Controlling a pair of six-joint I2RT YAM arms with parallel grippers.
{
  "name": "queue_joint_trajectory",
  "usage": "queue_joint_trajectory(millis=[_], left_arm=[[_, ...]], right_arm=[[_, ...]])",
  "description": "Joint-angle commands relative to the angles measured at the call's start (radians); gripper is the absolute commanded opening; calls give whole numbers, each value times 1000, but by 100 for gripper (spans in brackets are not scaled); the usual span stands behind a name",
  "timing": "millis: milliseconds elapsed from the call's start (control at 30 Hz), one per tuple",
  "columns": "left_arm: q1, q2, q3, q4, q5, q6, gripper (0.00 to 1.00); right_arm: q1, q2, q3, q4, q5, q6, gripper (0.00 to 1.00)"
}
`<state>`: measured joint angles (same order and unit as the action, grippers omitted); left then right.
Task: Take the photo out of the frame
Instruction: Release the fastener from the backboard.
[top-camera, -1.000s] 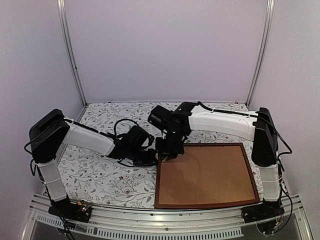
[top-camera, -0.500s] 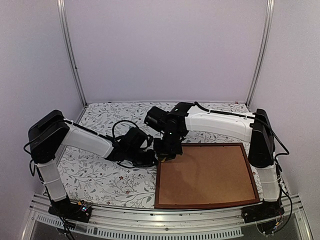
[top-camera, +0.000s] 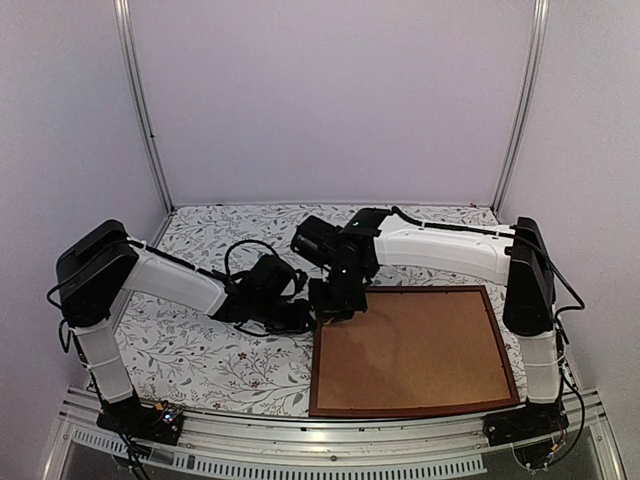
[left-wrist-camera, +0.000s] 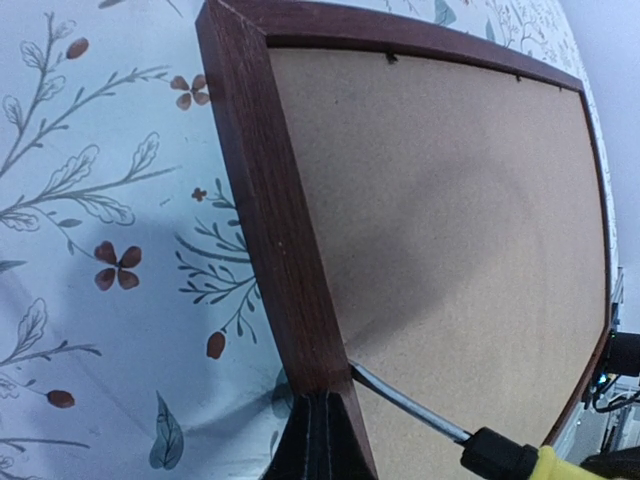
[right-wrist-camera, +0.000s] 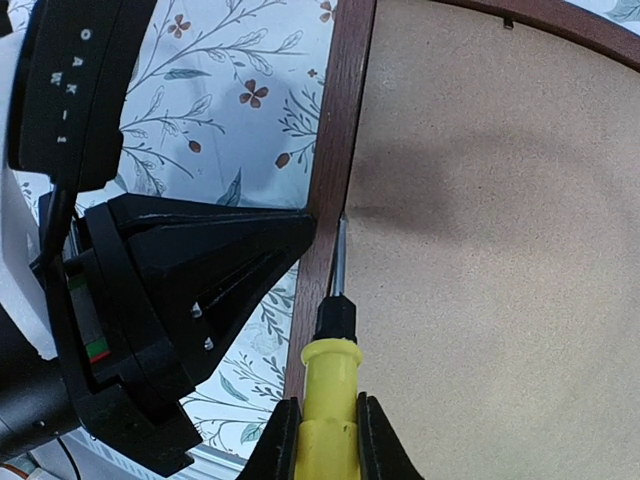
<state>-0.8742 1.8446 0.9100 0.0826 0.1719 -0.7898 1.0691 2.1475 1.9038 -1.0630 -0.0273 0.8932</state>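
**Jaws pressed together on the left, pinching a screwdriver (right-wrist-camera: 330, 370) on the right**

The left gripper (left-wrist-camera: 318, 440) is holding its dark fingers flat against each other, with nothing between them, and their tip is touching the outer edge of the frame (left-wrist-camera: 265, 200) at its left rail. The right gripper (right-wrist-camera: 320, 420) is clamping the glossy yellow handle of the screwdriver. The thin steel shaft is reaching to the inner edge of that same rail, where the wood meets the backing board (left-wrist-camera: 450, 230).

The frame is lying back-up on the near right part of the table, on a white cloth (top-camera: 200, 350) printed with leaves and small flowers. Its rails are showing as narrow, flat strips of dark reddish-brown wood with visible grain, mitred at the corner. The board filling it is looking matte, plain brown and fibrous. Small dark tabs (left-wrist-camera: 390, 58) are sitting along the far rail.

The photo is not showing in any view, since the board is covering the whole opening. The wrist views are cutting off the frame's near left corner.
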Motion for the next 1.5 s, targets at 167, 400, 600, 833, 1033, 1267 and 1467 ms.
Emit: queue_joint_trajectory(millis=[167,400,600,833,1033,1267,1467], left_arm=[[-43,-8,-2,-167,48,33,0],[-36,-27,14,-221,24,33,0],[-27,-51,34,-274,-4,46,0],[-12,-70,73,-359,-48,67,2],[10,-91,102,-413,-85,91,4],[38,-105,176,-468,-122,154,10],[77,-37,306,-537,-126,283,21]], right_arm=[[61,-98,-179,366,-117,-78,0],[54,-174,-241,362,-84,-100,0],[52,-218,-278,357,-71,-118,0],[50,-241,-308,339,-104,-159,0],[41,-278,-347,348,-122,-169,0],[10,-351,-413,347,-97,-173,0],[-39,-465,-523,379,-42,-157,0]])
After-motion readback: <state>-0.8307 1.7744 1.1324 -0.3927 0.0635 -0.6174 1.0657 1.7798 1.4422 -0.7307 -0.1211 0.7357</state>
